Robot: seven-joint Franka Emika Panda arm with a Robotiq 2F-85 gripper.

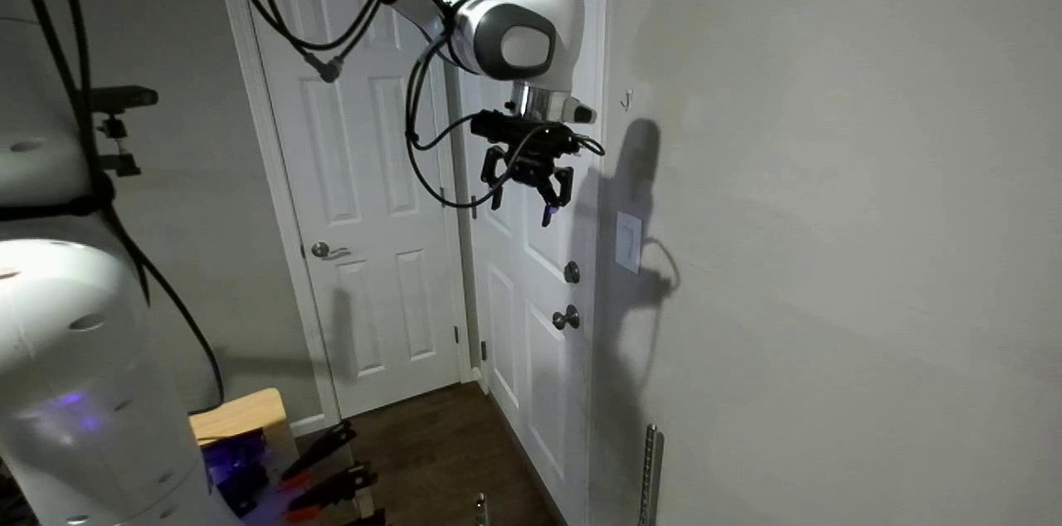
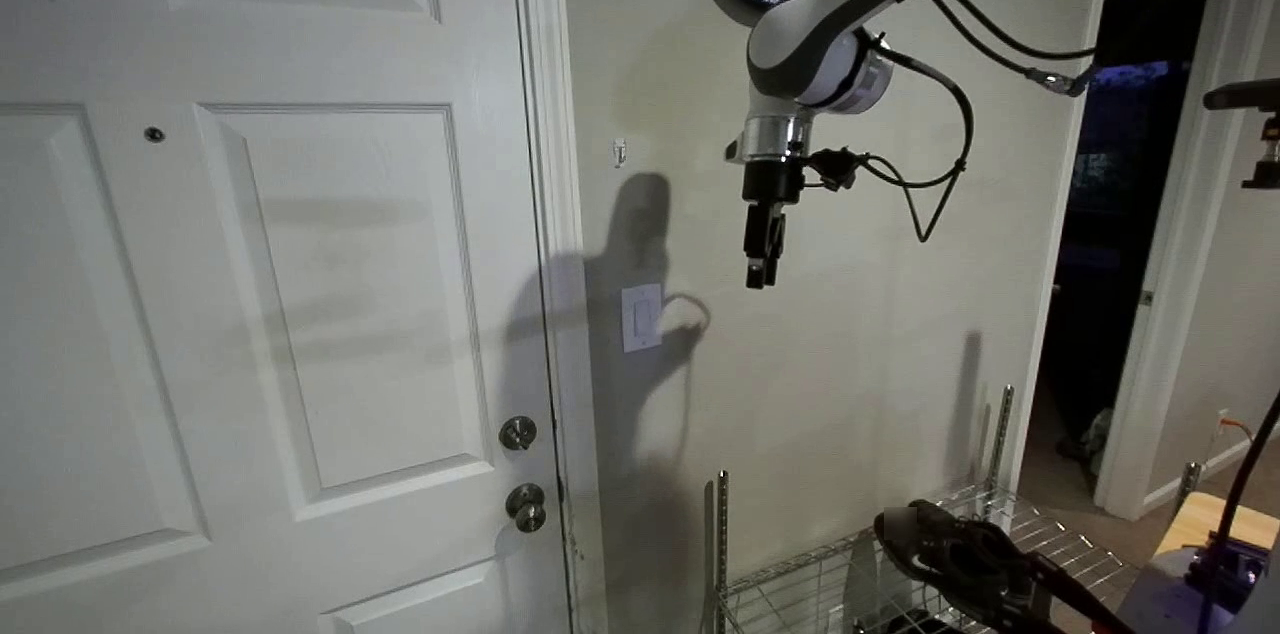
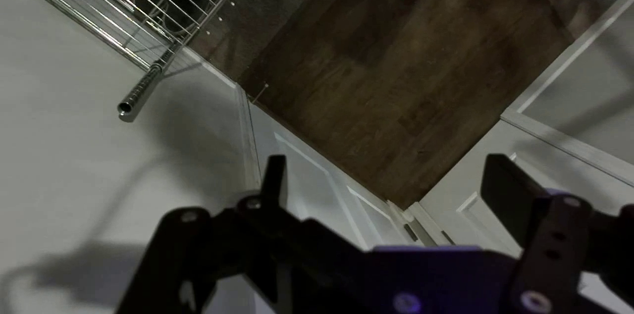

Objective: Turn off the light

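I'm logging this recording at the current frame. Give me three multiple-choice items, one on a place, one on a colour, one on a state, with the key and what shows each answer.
1. Where is the switch plate?
A. On the wall, beside the door
B. On the upper half of the door
C. On the lower half of the door

2. What colour is the switch plate?
A. Black
B. Red
C. White

3. How does the gripper stand?
A. Shut, clear of the switch plate
B. Open, clear of the switch plate
C. Shut, pressed against the switch plate

Key:
1. A: both exterior views show it on the wall next to the door.
2. C: it looks white in both exterior views.
3. B: the fingers are wide apart in the wrist view, and both exterior views show the gripper away from the switch plate.
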